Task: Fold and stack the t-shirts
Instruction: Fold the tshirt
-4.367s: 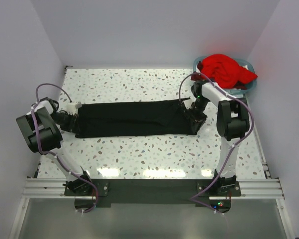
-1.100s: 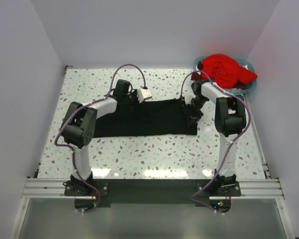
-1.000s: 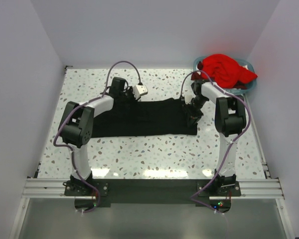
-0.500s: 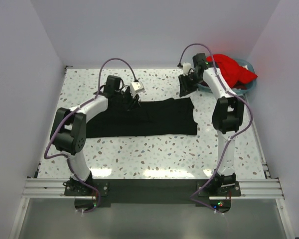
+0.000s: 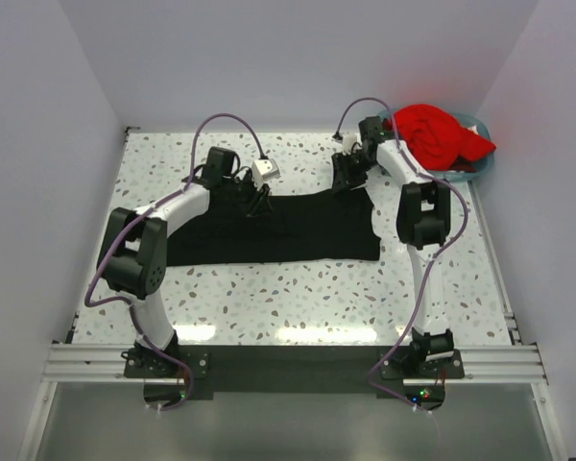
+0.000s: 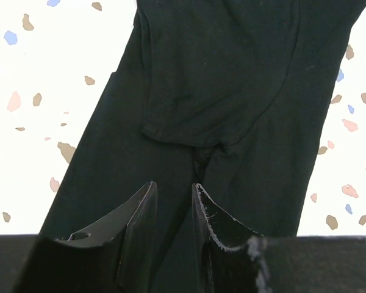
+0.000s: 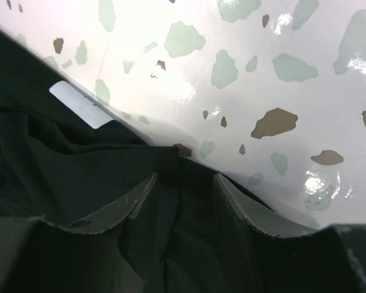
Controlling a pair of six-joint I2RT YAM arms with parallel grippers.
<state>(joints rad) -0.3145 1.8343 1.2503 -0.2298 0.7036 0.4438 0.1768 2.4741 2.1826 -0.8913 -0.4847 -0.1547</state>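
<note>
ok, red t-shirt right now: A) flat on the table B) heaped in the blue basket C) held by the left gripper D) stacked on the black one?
B: the red t-shirt sits bunched in the light blue basket at the far right corner, apart from the black t-shirt lying on the table.

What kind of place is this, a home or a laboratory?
Probably a laboratory test booth, not a home: plain white walls enclose a speckled table, and a metal rail at its near edge carries two robot arms.
</note>
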